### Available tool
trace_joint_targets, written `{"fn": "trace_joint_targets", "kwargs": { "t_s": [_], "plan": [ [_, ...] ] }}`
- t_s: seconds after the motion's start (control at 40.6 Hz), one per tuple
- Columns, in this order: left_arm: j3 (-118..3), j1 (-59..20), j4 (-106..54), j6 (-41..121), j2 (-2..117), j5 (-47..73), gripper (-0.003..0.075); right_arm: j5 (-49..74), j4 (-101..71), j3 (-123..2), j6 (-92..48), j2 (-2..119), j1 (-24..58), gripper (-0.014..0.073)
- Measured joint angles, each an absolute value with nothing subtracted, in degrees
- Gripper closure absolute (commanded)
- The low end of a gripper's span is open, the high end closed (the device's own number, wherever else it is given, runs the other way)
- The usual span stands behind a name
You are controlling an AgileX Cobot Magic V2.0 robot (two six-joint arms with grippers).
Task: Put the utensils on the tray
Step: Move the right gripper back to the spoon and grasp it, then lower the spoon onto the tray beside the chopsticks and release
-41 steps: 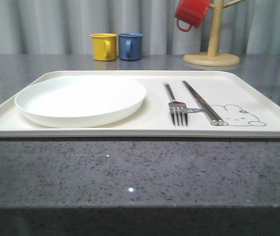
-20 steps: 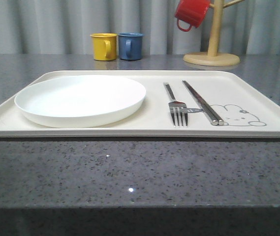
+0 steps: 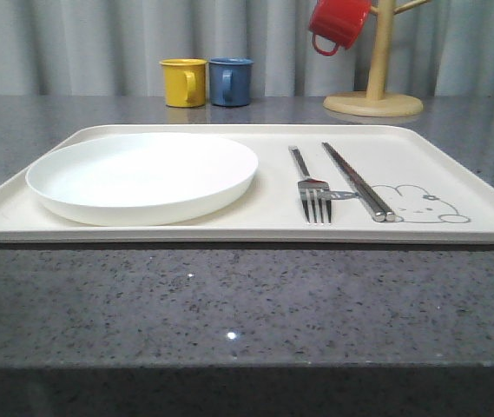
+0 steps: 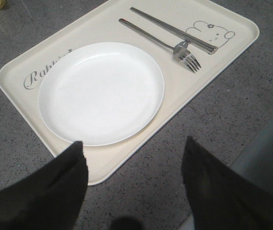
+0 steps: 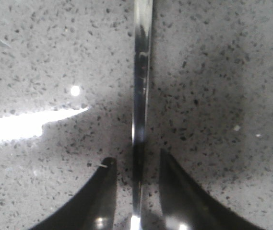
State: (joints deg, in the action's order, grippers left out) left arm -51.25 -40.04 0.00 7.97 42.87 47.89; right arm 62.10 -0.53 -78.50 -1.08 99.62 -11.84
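Observation:
The cream tray [image 3: 229, 233] lies across the grey stone table, with a fork [image 3: 314, 195] and a pair of chopsticks [image 3: 357, 181] side by side on its right half beside the rabbit drawing. In the left wrist view my left gripper [image 4: 134, 148] hangs open and empty above the tray's [image 4: 194, 81] corner, well away from the fork [image 4: 170, 45] and chopsticks [image 4: 174, 31]. In the right wrist view my right gripper [image 5: 136, 160] is low over the speckled table, open, its fingers either side of a slim shiny utensil handle [image 5: 141, 86] with a small gap on each side. The handle's ends are out of view.
A white round plate [image 3: 142, 174] takes up the tray's left half. Behind the tray stand a yellow mug [image 3: 182, 82] and a blue mug [image 3: 230, 82]. A wooden mug tree [image 3: 377, 69] at the back right carries a red mug [image 3: 338, 22].

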Motion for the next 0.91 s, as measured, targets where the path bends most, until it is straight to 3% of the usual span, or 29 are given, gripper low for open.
{"fn": "trace_joint_targets", "kwargs": {
  "t_s": [0.32,0.591,0.911],
  "plan": [
    [-51.25,-40.04,0.0,7.97,42.87,47.89,0.0301,62.01,-0.87,-78.5,-1.1,100.22,-11.84,0.0598],
    [-51.25,-40.04,0.0,7.97,42.87,47.89,0.0301,65.12,-3.97,-80.73,-1.1,98.82,-9.38,0.06],
    [-51.25,-40.04,0.0,7.97,42.87,47.89,0.0301,64.18,-15.36,-82.62,-1.2,95.63,3.91,0.06]
  ]
}}
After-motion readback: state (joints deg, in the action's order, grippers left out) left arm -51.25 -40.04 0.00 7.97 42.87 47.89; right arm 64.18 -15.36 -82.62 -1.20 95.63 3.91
